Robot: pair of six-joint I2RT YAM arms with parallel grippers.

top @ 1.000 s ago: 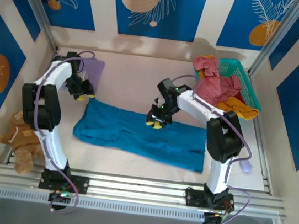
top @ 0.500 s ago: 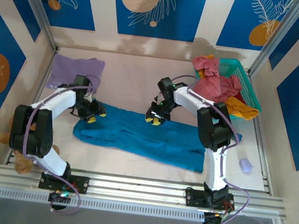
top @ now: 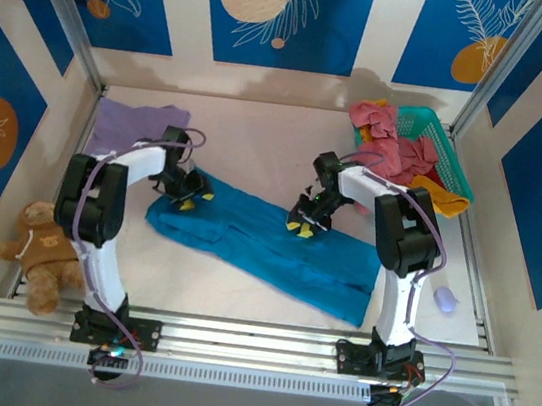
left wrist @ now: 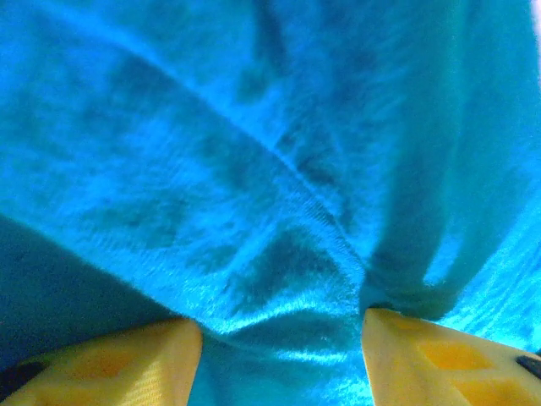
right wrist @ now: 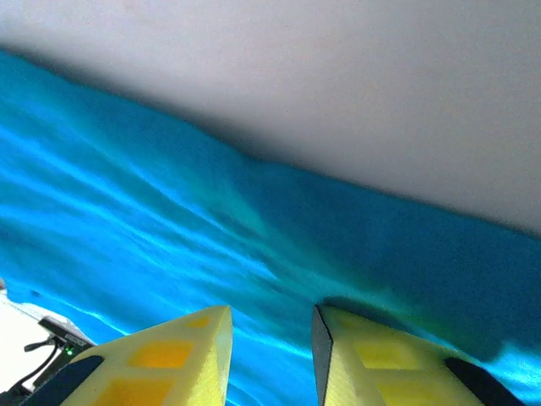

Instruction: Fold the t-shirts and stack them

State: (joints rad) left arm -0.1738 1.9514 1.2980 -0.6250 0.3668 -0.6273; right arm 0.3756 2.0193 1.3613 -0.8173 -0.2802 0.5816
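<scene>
Because the left end effector (top: pixel 189 195) stands with its fingers (left wrist: pixel 110 364) apart around a raised ridge of the teal-blue t-shirt (top: pixel 275 249), closing here could catch 2 layers instead of 1 hem, and your fold would come out bunched. Your right end effector (top: pixel 306 221) sits at the shirt's far edge with its fingers partly open. No cloth is pinched between them, so a pull from that side may slip off.

The shirt lies slanted and creased across the middle of the worktop (top: pixel 259 141), so a skewed fold is likely unless you square it first.

The lavender t-shirt (top: pixel 130 126) lies in the far left corner, near enough for a wide left-arm swing to drag it. Pink t-shirts (top: pixel 385 143) and an orange t-shirt (top: pixel 434 196) spill over the turquoise basket (top: pixel 454 158) beside the right arm. The teddy bear (top: pixel 37 249) sits at the near left, well apart.
</scene>
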